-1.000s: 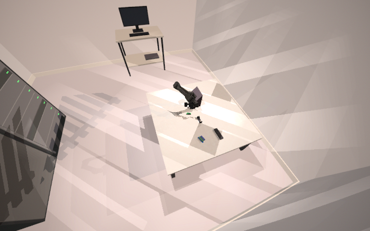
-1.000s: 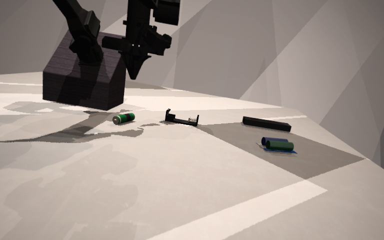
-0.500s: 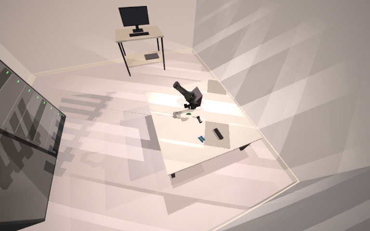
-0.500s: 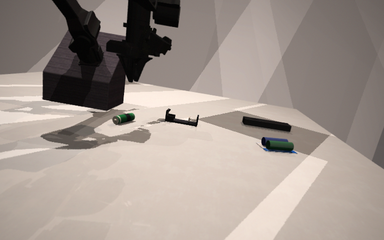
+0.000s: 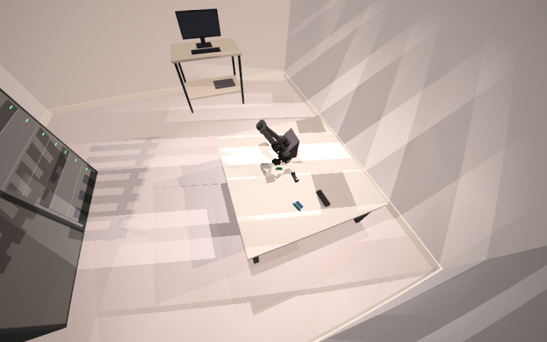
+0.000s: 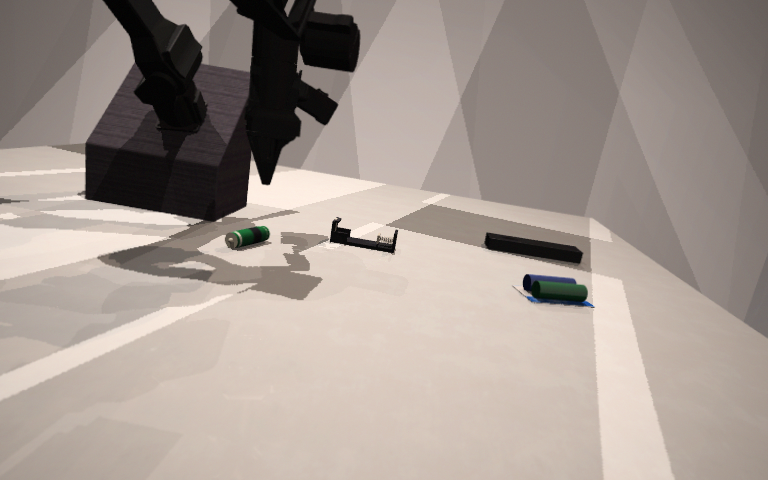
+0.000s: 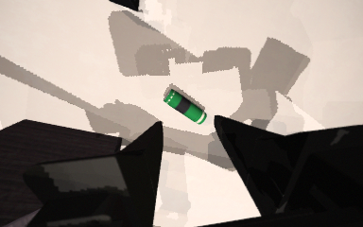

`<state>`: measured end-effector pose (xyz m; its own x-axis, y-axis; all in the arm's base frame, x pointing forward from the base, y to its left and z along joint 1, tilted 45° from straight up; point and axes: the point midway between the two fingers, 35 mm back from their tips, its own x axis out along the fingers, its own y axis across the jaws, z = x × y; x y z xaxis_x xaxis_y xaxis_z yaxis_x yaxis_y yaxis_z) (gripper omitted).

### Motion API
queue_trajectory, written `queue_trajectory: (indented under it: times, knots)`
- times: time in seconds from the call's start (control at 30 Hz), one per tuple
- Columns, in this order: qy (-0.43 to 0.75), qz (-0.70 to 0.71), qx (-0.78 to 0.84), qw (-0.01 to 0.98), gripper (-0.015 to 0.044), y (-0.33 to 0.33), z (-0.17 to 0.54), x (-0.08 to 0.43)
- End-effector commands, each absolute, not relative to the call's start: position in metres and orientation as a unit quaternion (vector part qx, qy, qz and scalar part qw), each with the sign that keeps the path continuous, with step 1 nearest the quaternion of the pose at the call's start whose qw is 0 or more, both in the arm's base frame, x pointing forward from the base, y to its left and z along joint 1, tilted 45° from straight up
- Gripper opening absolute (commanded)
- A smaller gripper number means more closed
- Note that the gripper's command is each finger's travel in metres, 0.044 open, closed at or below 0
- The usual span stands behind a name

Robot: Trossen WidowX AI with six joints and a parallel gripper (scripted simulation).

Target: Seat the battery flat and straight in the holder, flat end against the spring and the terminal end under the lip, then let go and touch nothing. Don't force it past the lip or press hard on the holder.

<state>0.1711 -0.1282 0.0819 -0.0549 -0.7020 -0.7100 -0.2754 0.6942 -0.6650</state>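
A green battery with a dark band (image 5: 278, 168) (image 6: 248, 236) (image 7: 184, 107) lies on its side on the table. In the wrist view it lies slantwise, just beyond the gap between the fingertips. The black holder (image 5: 295, 177) (image 6: 363, 243) stands empty on the table, to the right of the battery in the exterior view, its coil spring at the right end and its taller lip end toward the battery. Only a dark corner, probably the holder's, shows at the top of the wrist view. My gripper (image 6: 266, 182) (image 7: 188, 122) is open and empty, pointing down above the table near the battery.
A black bar (image 5: 323, 197) (image 6: 533, 247) lies beyond the holder. A blue and a green cylinder (image 5: 297, 205) (image 6: 559, 290) lie together on a small blue piece. A dark wood-grained block (image 5: 293, 142) (image 6: 150, 180) stands behind the battery, near the arm.
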Motion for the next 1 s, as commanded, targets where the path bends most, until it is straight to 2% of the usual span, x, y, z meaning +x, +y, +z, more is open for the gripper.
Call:
queue_trajectory:
  times: [0.0,0.2,0.97]
  knots:
    - [0.728,0.048,-0.515,0.450,0.0234,-0.1543,0.0658,0.1581]
    - [0.719,0.123,-0.561,0.391,0.0234,-0.1604,0.0639,0.1557]
    - [0.719,0.124,-0.561,0.391,0.0234,-0.1621,0.0621,0.1559]
